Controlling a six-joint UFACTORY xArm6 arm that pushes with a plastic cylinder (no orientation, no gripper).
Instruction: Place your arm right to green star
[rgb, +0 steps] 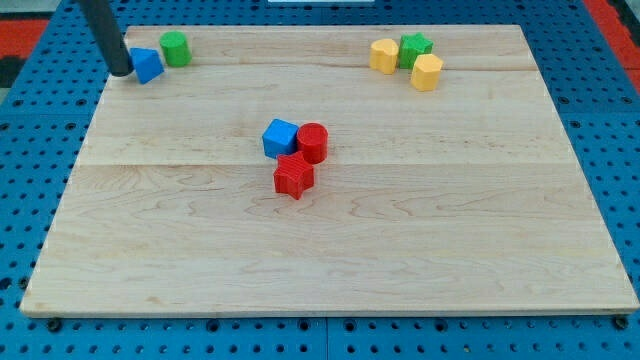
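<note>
The green star (415, 47) lies near the view's top right, between a yellow block (383, 55) on its left and a yellow block (427, 72) just below and right of it. My tip (120, 72) is at the view's top left, touching the left side of a blue block (148, 65). A green round block (176, 48) sits just right of that blue block. The tip is far to the left of the green star.
In the board's middle a blue cube (280, 137), a red cylinder (313, 142) and a red star (293, 176) cluster together. The wooden board (450, 220) lies on a blue pegboard surface.
</note>
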